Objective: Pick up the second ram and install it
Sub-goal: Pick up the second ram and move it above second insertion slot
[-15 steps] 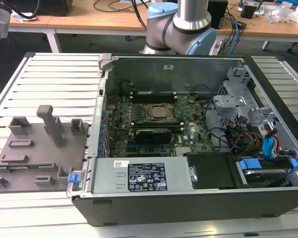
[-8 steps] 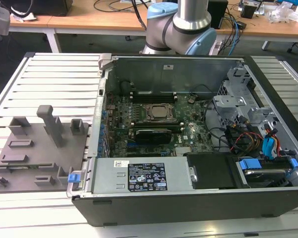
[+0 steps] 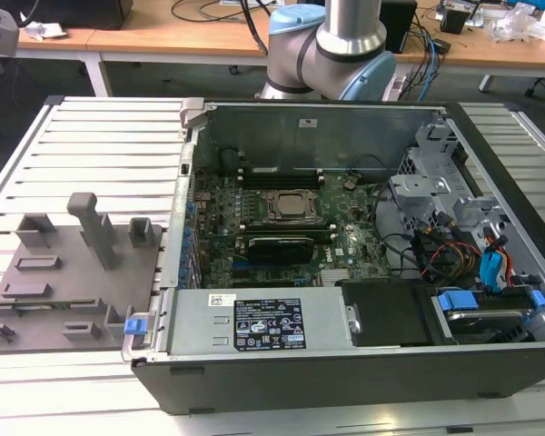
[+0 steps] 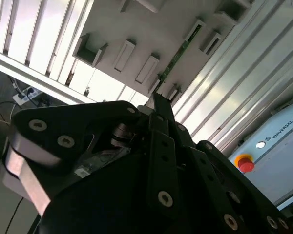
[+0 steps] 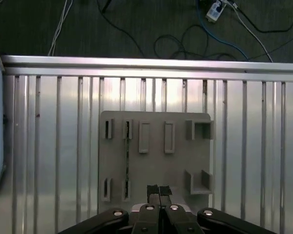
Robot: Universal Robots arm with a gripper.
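The fingers (image 5: 153, 190), closed and empty, hover over the edge of the grey slotted tray (image 5: 179, 161). The second ram (image 5: 127, 161) stands just beside them, its long axis running away across it.

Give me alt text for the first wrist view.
The gripper, jaws shut, hangs above a grey slotted tray on a ribbed metal table. The second ram stands on edge in one of the tray's slots, apart from the gripper.

Bright, even light glares on the ribbed metal table (image 5: 234, 146), while the claw (image 5: 159, 190) sits shadowed.
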